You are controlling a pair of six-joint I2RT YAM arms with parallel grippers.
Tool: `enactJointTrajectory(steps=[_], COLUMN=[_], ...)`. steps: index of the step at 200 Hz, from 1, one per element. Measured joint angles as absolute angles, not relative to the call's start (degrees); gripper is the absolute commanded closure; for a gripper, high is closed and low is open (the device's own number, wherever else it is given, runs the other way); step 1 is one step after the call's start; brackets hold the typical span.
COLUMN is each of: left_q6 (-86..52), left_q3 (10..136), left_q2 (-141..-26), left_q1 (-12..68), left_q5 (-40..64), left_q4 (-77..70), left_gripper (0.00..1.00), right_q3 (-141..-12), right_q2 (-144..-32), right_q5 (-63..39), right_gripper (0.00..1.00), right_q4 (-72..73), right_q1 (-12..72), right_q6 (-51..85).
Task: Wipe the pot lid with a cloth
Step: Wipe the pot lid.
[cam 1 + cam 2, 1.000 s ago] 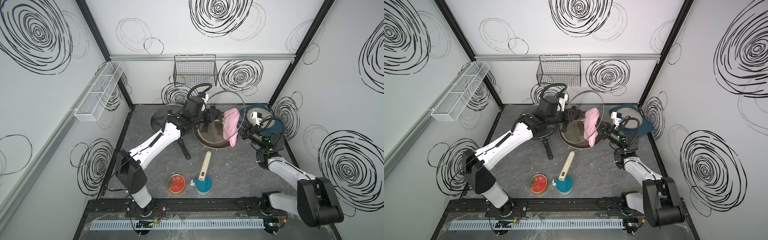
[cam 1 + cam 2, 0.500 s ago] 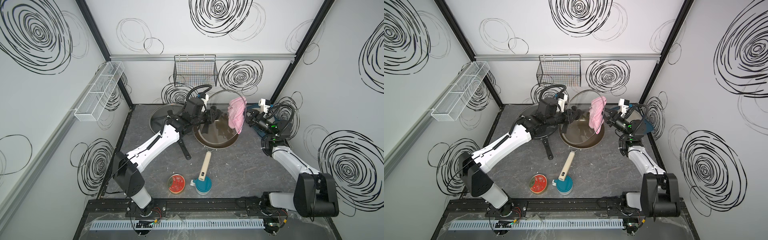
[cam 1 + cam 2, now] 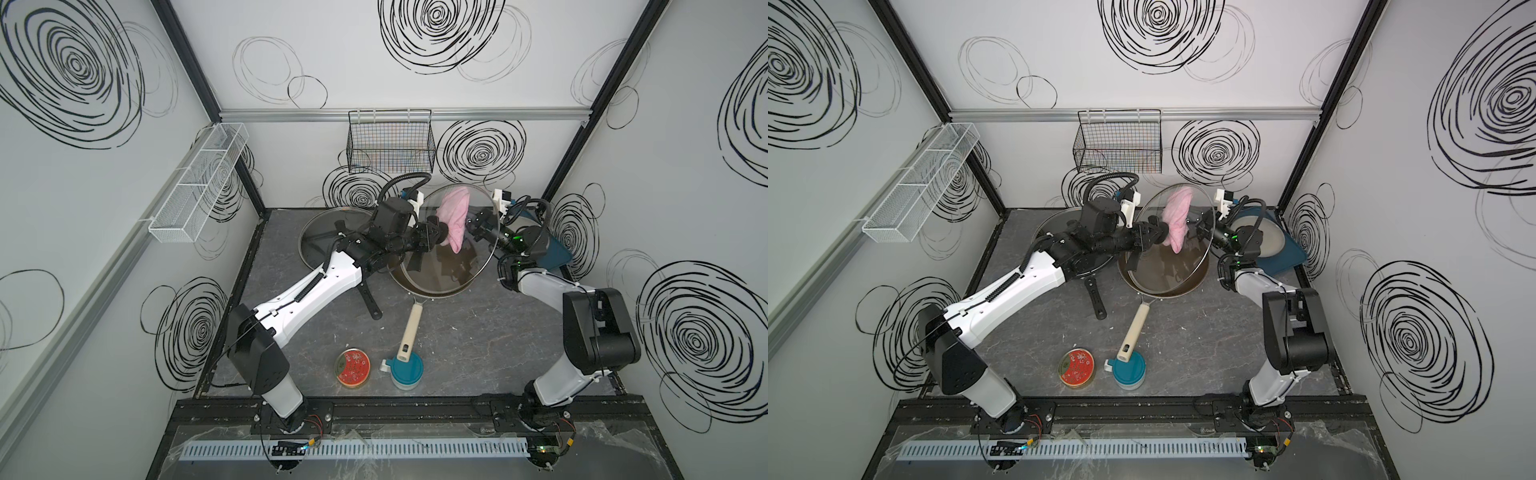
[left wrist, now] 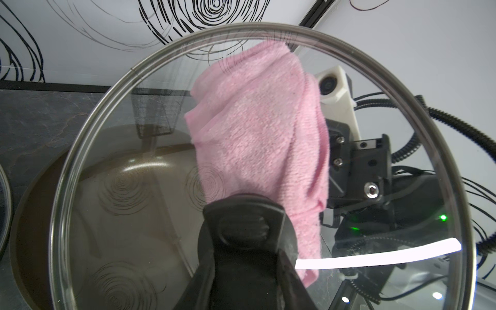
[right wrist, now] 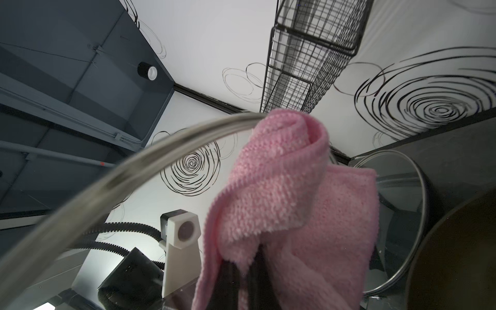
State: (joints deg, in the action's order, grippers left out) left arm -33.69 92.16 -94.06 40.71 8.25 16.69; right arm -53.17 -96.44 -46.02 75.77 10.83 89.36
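- Dark, stone-veined bench (image 3: 478, 340), matt.
- Round brown pan (image 4: 32, 220) with a cream handle (image 3: 409, 332) lies at the far middle, handle pointing near.
- Glass pot lid (image 3: 432, 266), steel-rimmed, stands on edge in the air above the pan, top facing left; left fingers (image 4: 193, 290) are clenched on its black knob (image 4: 241, 222).
- Fuzzy pink cloth (image 3: 455, 216) lies against the lid's right face, long axis running from the upper rim downward; right fingers (image 5: 256, 276) pinch it.
- Round red tin (image 3: 352, 368), near edge; print too small to read.
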Motion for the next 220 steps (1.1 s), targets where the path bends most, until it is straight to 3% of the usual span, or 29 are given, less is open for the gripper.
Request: enactJointTrajectory(steps=[76, 117, 143, 179, 220], left_q6=[-33.7, -33.4, -32.9, -30.9, -28.5], left_q3=[94.1, 94.1, 94.0, 94.0, 92.9], left_q2=[-94.2, -94.8, -94.9, -94.9, -94.9], left_q1=[40.8, 39.2, 37.4, 36.6, 36.6], left_q5=[8.3, 8.5, 8.1, 6.3, 5.0], left_q4=[16.6, 16.8, 17.1, 18.1, 20.5], left_gripper=[1.00, 1.00, 1.00, 1.00, 1.00], right_q3=[-49.0, -37.6, -32.8, -32.5, -30.3], right_q2=[-101.3, -94.4, -82.7, -64.7, -52.3], right_q5=[-42.5, -42.7, -43.2, -42.4, -41.1], right_gripper=[1.00, 1.00, 1.00, 1.00, 1.00], right_q4=[86.0, 85.8, 76.1, 48.8, 28.9], right_q1=[17.5, 19.2, 18.5, 15.0, 7.6], right_q6=[94.0, 93.5, 88.8, 75.9, 67.5])
